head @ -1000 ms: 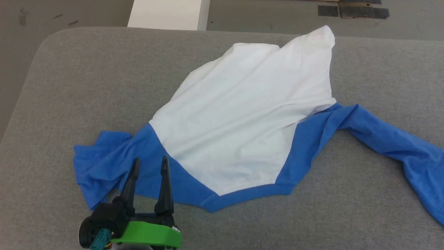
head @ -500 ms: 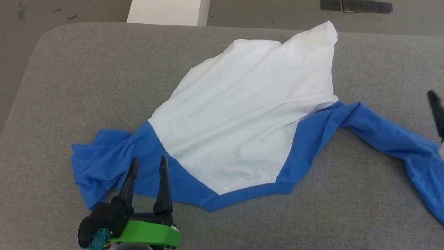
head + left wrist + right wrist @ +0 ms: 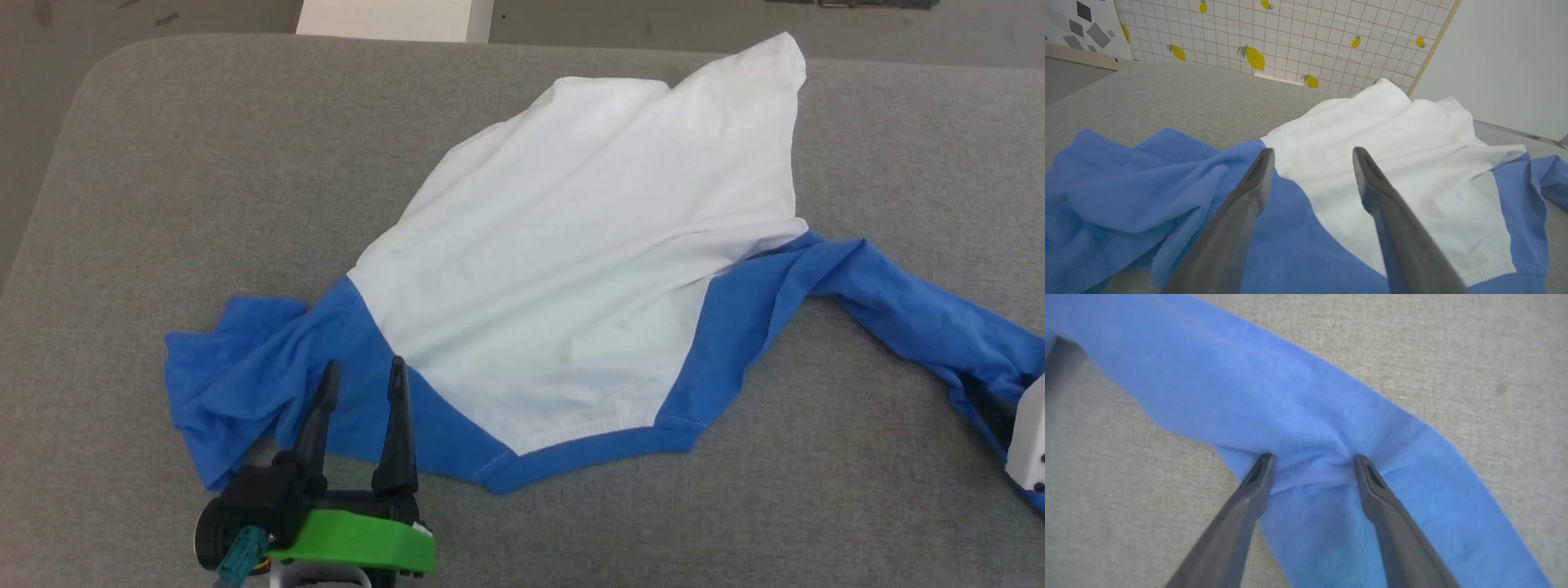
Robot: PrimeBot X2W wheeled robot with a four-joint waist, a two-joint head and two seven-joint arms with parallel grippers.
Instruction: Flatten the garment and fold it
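The garment lies spread on the grey table, white body in the middle, its neck band toward me. Its left blue sleeve is bunched up, and its right blue sleeve trails off to the right edge. My left gripper is open, fingers pointing over the blue shoulder beside the bunched sleeve; in the left wrist view the left gripper hovers above the garment. My right gripper is open and down on the right sleeve. In the right wrist view the right gripper has both tips pressed into the blue cloth, which puckers between them.
The grey padded table has a rounded far-left corner, with bare floor past it. A white box stands beyond the far edge. A lemon-patterned wall shows in the left wrist view.
The head camera has tilted a little. My right gripper came in from the right edge and dropped onto the right sleeve with its jaws apart. The left gripper crept slightly forward.
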